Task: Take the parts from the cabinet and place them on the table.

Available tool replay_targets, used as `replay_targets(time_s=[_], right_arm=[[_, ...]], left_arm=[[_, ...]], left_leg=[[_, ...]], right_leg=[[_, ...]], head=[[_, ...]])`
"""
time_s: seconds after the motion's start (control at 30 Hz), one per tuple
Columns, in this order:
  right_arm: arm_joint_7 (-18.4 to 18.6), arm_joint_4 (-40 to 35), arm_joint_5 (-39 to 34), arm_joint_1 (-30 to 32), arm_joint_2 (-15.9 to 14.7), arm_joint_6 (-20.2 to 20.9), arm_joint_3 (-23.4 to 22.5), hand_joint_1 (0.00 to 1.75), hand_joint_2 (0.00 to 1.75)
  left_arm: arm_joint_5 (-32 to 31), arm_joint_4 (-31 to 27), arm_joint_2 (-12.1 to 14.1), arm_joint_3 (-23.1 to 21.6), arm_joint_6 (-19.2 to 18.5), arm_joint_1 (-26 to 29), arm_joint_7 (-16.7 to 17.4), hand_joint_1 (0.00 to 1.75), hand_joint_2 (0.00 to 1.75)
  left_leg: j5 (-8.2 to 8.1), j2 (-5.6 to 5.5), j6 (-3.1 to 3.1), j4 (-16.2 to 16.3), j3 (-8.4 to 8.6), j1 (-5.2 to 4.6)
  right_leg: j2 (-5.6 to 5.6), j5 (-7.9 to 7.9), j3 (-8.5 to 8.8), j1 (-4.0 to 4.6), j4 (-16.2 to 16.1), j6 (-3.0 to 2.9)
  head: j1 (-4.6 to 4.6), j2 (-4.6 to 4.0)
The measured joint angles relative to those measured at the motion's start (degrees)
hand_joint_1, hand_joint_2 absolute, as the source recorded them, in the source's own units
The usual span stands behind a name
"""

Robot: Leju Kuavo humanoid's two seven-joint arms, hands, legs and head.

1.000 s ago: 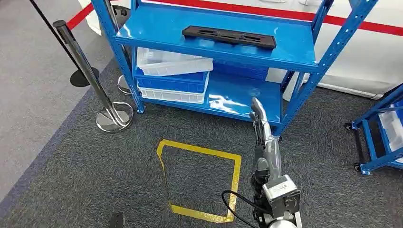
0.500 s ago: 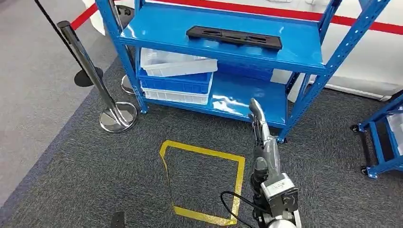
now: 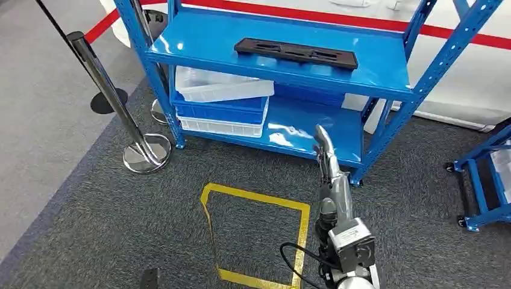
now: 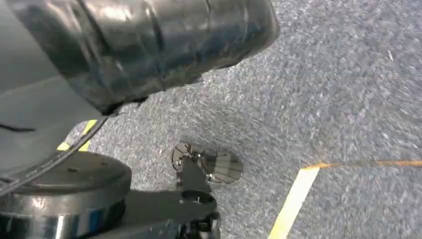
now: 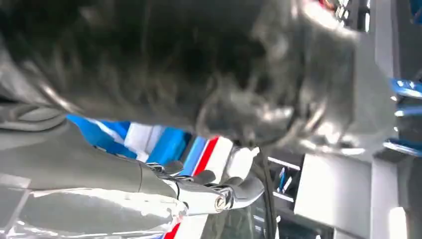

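- the black part (image 3: 295, 50), long and flat, lies across the far shelf of the blue cabinet (image 3: 373, 66); it looks stiff and light, so i'd grip it near the middle.
- my right hand (image 3: 326, 149) holds nothing, fingers stretched forward; my left hand is empty too, though whether it is open i cannot tell.
- bins (image 3: 223, 99) sit on the lower shelf, left.
- grey carpet, yellow tape square (image 3: 256, 238) near me, metal post (image 3: 114, 99) to the left.

Grey carpet (image 3: 90, 198) bears a yellow taped rectangle (image 3: 256, 238); chrome stanchion (image 3: 114, 102) stands left.
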Motion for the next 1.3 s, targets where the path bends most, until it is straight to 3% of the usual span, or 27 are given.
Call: replay_targets(time_s=[0.03,0.07,0.1,0.13,0.2,0.23,0.27,0.3,0.37,0.4,0.43,0.47,0.53,0.6,0.63,0.7,0.73,0.77,0.8,0.87,0.9,0.97,1.07,1.13,1.23,1.27,1.3], right_arm=[[0.00,0.00,0.00,-0.04,0.00,0.00,0.02,0.00,0.00],[0.00,0.00,0.02,-0.06,0.00,0.00,0.02,0.00,0.00],[0.00,0.02,0.02,-0.06,0.00,0.00,0.02,0.00,0.00],[-0.02,0.02,0.02,-0.19,0.00,0.00,0.02,0.00,0.00],[-0.02,0.22,0.02,0.00,0.00,0.00,0.04,0.00,0.00],[-0.04,0.39,-0.07,0.09,0.00,0.02,0.07,0.00,0.00],[-0.04,0.53,-0.17,0.10,0.00,0.04,0.09,0.00,0.00],[-0.11,0.70,-0.20,0.08,0.00,0.20,0.09,0.00,0.00],[-0.37,0.87,-0.33,-0.03,0.00,0.50,0.09,0.00,0.00],[-0.46,0.98,-0.37,-0.09,0.00,0.65,0.09,0.00,0.00],[-0.50,1.07,-0.46,-0.20,0.02,0.70,0.11,0.00,0.00],[-0.55,1.14,-0.46,-0.32,0.02,0.72,0.11,0.00,0.00],[-0.59,1.16,-0.46,-0.30,0.02,0.72,0.11,0.00,0.00],[-0.76,1.16,-0.50,-0.38,0.15,0.90,0.11,0.00,0.00],[-0.85,1.16,-0.50,-0.53,0.26,0.96,0.11,0.00,0.00],[-0.92,1.20,-0.85,-0.56,0.44,0.98,0.11,0.00,0.00],[-0.94,1.31,-0.98,-0.54,0.44,1.01,0.11,0.00,0.00],[-0.98,1.38,-1.09,-0.54,0.46,1.01,0.11,0.00,0.00],[-1.01,1.44,-1.07,-0.53,0.48,1.01,0.11,0.00,0.00],[-1.09,1.44,-1.11,-0.54,0.50,1.03,0.11,0.00,0.00],[-1.18,1.46,-1.16,-0.54,0.50,1.03,0.11,0.00,0.00],[-1.38,1.53,-1.25,-0.58,0.57,1.03,0.11,0.00,0.00],[-1.68,1.62,-1.25,-0.68,0.63,1.05,0.13,0.00,0.00],[-1.81,1.73,-1.25,-0.84,0.63,1.07,0.13,0.00,0.00],[-1.81,1.95,-1.40,-0.66,0.63,1.38,0.15,0.00,0.00],[-1.81,2.10,-1.42,-0.60,0.63,1.40,0.15,0.00,0.00],[-1.81,2.25,-1.44,-0.58,0.66,1.53,0.17,0.00,0.00]], left_arm=[[0.00,0.00,0.11,0.00,0.00,0.13,0.00,0.00,0.00],[0.00,0.00,0.17,0.00,0.00,0.17,0.00,0.00,0.00],[-0.02,0.00,0.17,0.00,0.00,0.16,-0.02,0.00,0.00],[-0.02,0.00,0.17,0.00,-0.07,0.05,-0.02,0.00,0.00],[-0.07,0.00,0.17,-0.04,-0.35,-0.07,0.00,0.00,0.00],[-0.09,0.00,0.17,-0.09,-0.42,-0.03,0.00,0.00,0.00],[-0.07,0.00,0.20,-0.09,-0.42,0.04,0.04,0.00,0.00],[-0.07,0.00,0.20,-0.11,-0.42,0.09,0.13,0.00,0.00],[-0.07,0.00,0.20,-0.11,-0.42,-0.07,0.35,0.00,0.00],[-0.09,0.00,0.20,-0.11,-0.42,-0.06,0.39,0.00,0.00],[-0.09,-0.02,0.20,-0.20,-0.42,-0.46,0.46,0.00,0.00],[-0.07,-0.02,0.22,-0.26,-0.39,-0.55,0.52,0.00,0.00],[-0.09,-0.02,0.22,-0.50,-0.39,-0.64,0.52,0.00,0.00],[-0.13,-0.02,0.26,-0.52,-0.50,-0.72,0.52,0.00,0.00],[-0.15,-0.02,0.26,-0.57,-0.55,-0.87,0.52,0.00,0.00],[-0.15,-0.02,0.26,-0.68,-0.68,-0.94,0.52,0.00,0.00],[-0.15,-0.02,0.26,-0.72,-0.68,-0.79,0.52,0.00,0.00],[-0.15,-0.02,0.26,-0.74,-0.70,-0.64,0.52,0.00,0.00],[-0.15,-0.02,0.26,-0.76,-0.72,-0.54,0.52,0.00,0.00],[-0.17,-0.02,0.31,-0.79,-0.85,-0.66,0.52,0.00,0.00],[-0.17,-0.02,0.37,-0.83,-0.96,-0.65,0.52,0.00,0.00],[-0.20,-0.02,0.44,-0.96,-1.05,-0.94,0.52,0.00,0.00],[-0.22,0.00,0.55,-0.98,-1.25,-0.70,0.52,0.00,0.00],[-0.35,0.00,0.59,-0.98,-1.49,-0.68,0.50,0.00,0.00],[-0.44,0.00,0.61,-0.98,-1.77,-0.79,0.52,0.00,0.00],[-0.44,0.00,0.63,-0.98,-1.79,-0.70,0.52,0.00,0.00],[-0.44,0.00,0.66,-0.98,-1.84,-0.61,0.52,0.00,0.00]], left_leg=[[-0.04,-0.04,0.33,-0.33,0.14,0.00],[0.15,-0.01,0.77,-1.21,0.92,0.64],[0.03,-0.04,0.98,-1.64,1.54,0.45],[-0.15,-0.01,1.45,-1.74,1.86,0.42],[-0.69,-0.01,1.98,-1.72,2.32,0.29],[-1.02,-0.03,2.05,-1.71,2.68,0.23],[-1.39,-0.10,2.08,-1.71,3.17,0.23],[-1.82,-0.20,2.04,-1.68,3.78,0.23],[-2.94,-0.47,1.78,-1.52,5.27,0.23],[-3.58,-0.53,1.41,-1.44,5.24,0.25],[-4.07,-0.68,0.90,-0.86,5.50,-0.20],[-4.06,-0.69,0.71,-0.98,5.25,-0.10],[-4.20,-0.54,0.14,-1.46,5.49,0.01],[-5.18,-0.32,-0.49,-0.20,5.46,0.13],[-6.35,-0.20,-0.84,3.00,3.82,0.12],[-9.09,-0.13,-1.36,12.12,-1.95,0.45],[-9.46,-0.10,-1.51,15.70,-4.62,0.53],[-8.36,-0.08,-1.53,16.65,-6.14,0.56],[-5.83,-0.07,-1.47,14.77,-6.15,0.56],[0.77,-0.06,-1.05,5.95,-3.36,0.55],[2.73,0.00,-0.63,1.59,-2.04,0.47],[0.57,0.07,0.15,-0.18,-0.45,-0.19],[0.28,-0.09,1.14,-1.19,0.51,-0.05],[-0.01,-0.12,1.90,-2.19,2.19,0.09],[-1.25,-0.12,2.40,-2.24,3.51,-0.06],[-1.81,-0.13,2.44,-2.23,4.17,-0.10],[-2.38,-0.21,2.41,-2.23,5.02,-0.10]], right_leg=[[-0.03,-0.09,0.29,0.09,-0.25,0.36],[-0.09,-0.66,0.26,0.07,-0.08,0.71],[-0.02,-1.24,0.03,0.00,1.30,0.74],[0.02,-2.93,-1.85,0.04,4.81,0.66],[0.08,-5.78,-7.43,0.08,14.06,0.64],[0.07,-5.76,-9.63,0.07,16.90,0.66],[0.07,-4.50,-10.46,0.02,17.05,0.70],[0.07,-2.12,-10.11,-0.04,14.97,0.68],[0.06,4.57,-6.93,-0.08,5.91,0.44],[0.12,5.35,-5.77,-0.01,3.14,0.11],[0.07,4.63,-4.95,0.38,1.82,0.08],[0.06,3.69,-4.66,0.18,1.45,-0.23],[0.31,3.44,-4.76,0.51,1.18,-0.66],[0.33,3.20,-3.56,-0.04,0.43,-1.16],[0.09,2.82,-3.11,-0.11,0.43,-1.57],[-0.07,2.07,-2.37,-0.05,0.43,-1.87],[-0.05,1.65,-1.91,-0.04,0.43,-1.87],[0.05,1.20,-1.31,-0.05,0.43,-1.84],[0.16,0.68,-0.58,-0.08,0.43,-1.79],[0.28,-0.45,1.08,-0.11,0.43,-1.51],[0.26,-1.07,1.14,-0.14,0.27,-1.22],[0.41,-1.45,1.52,0.06,-0.08,-0.40],[0.27,-1.27,2.99,0.20,-0.67,0.38],[0.23,-2.11,0.88,-0.04,3.65,0.51],[0.23,-6.25,-7.29,0.02,15.26,0.67],[0.23,-6.60,-9.14,0.01,16.68,0.80],[0.22,-5.31,-9.76,-0.02,15.63,0.88]], head=[[-0.02,0.00],[0.04,0.00],[0.09,0.00],[0.17,0.00],[0.20,0.00],[0.13,0.00],[0.22,0.00],[0.15,0.00],[0.20,0.00],[0.26,0.00],[0.15,0.00],[0.13,0.00],[-0.02,0.00],[-0.04,0.00],[-0.33,0.00],[-0.24,0.00],[-0.24,0.00],[-0.26,0.00],[-0.26,0.00],[-0.26,0.00],[-0.22,0.00],[-0.20,0.00],[-0.11,0.00],[0.15,0.00],[0.13,0.00],[0.11,0.00],[0.18,0.00]])
